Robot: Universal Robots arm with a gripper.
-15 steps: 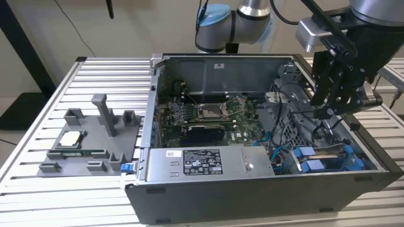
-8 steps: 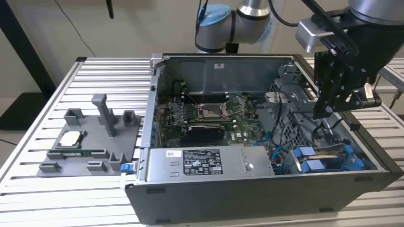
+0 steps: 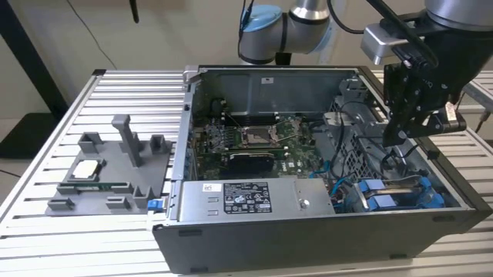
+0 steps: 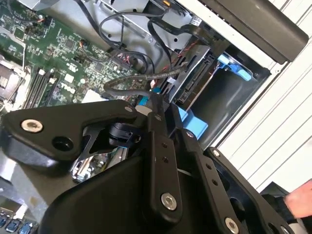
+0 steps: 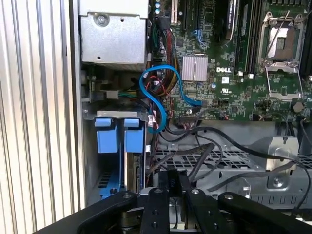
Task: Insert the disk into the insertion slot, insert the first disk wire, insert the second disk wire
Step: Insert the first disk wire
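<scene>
The disk point(image 3: 394, 195) sits in the insertion slot point(image 3: 353, 168) at the front corner of the open computer case, on the exterior view's right. The blue tabs of its carrier point(image 5: 117, 137) stick up. In the second wrist view the disk point(image 4: 195, 85) lies just past my fingertips, with red and black wires running to its edge. My gripper point(image 3: 394, 138) hangs above the slot, higher than the case's rim. Its fingers point(image 4: 161, 146) are nearly shut, and a black sleeved disk wire point(image 4: 127, 84) ends at their tips. That wire point(image 5: 201, 158) also leads down to my gripper point(image 5: 179, 179) in the first wrist view.
A grey power-supply box point(image 3: 254, 199) fills the case's front, with the motherboard point(image 3: 246, 138) behind it. A blue cable point(image 5: 157, 95) loops beside the slot. A grey fixture point(image 3: 108, 173) stands on the slatted table point(image 3: 115, 86). A person's hand point(image 4: 300, 202) is near the case.
</scene>
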